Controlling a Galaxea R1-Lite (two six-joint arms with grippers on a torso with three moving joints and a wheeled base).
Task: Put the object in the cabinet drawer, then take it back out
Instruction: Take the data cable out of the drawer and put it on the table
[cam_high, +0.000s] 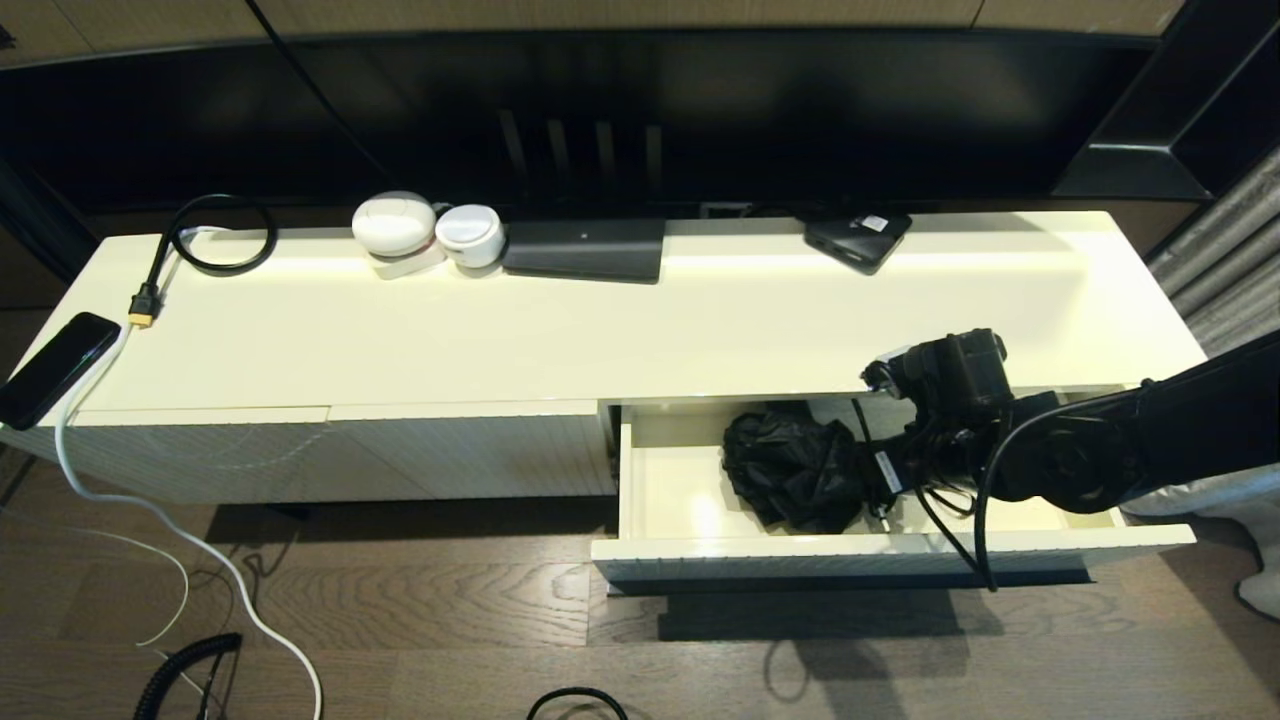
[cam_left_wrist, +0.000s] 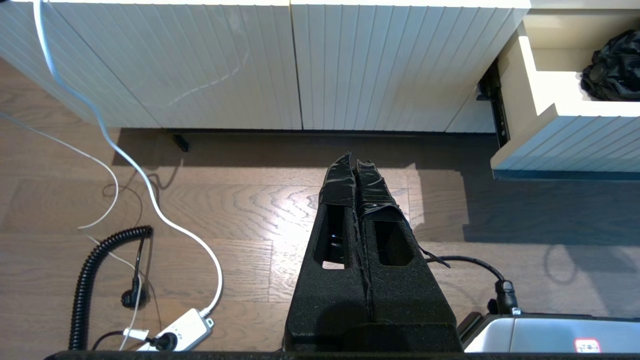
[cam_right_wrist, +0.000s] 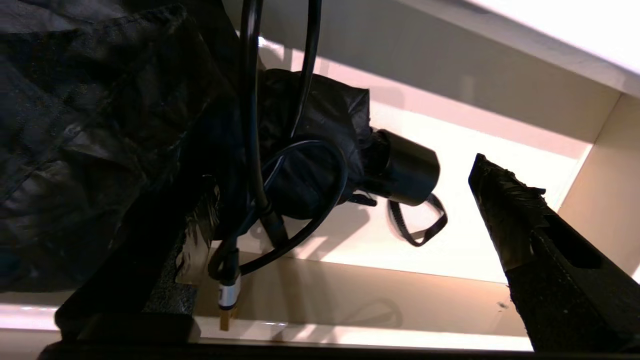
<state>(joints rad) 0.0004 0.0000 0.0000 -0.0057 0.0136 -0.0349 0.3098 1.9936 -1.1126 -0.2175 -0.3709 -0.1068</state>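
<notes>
The cabinet drawer (cam_high: 760, 548) stands pulled out at the right end of the cream cabinet. In it lies the object, a folded black umbrella (cam_high: 790, 470), with its crumpled canopy toward the drawer's left. Its round black handle (cam_right_wrist: 405, 167) and wrist strap (cam_right_wrist: 420, 225) rest on the drawer floor. My right gripper (cam_right_wrist: 340, 210) is down inside the drawer at the umbrella's handle end, open, one taped fingertip (cam_right_wrist: 505, 200) well clear of the handle. The other finger is mostly hidden by canopy fabric and cables. My left gripper (cam_left_wrist: 352, 160) hangs shut and empty over the wooden floor.
The cabinet top holds a phone (cam_high: 55, 368), a looped black cable (cam_high: 215, 235), two white round devices (cam_high: 395, 225), a flat black box (cam_high: 585, 250) and a small black device (cam_high: 858, 238). Fluted panels (cam_left_wrist: 200, 65) stay closed. Cables and a power strip (cam_left_wrist: 180, 330) lie on the floor.
</notes>
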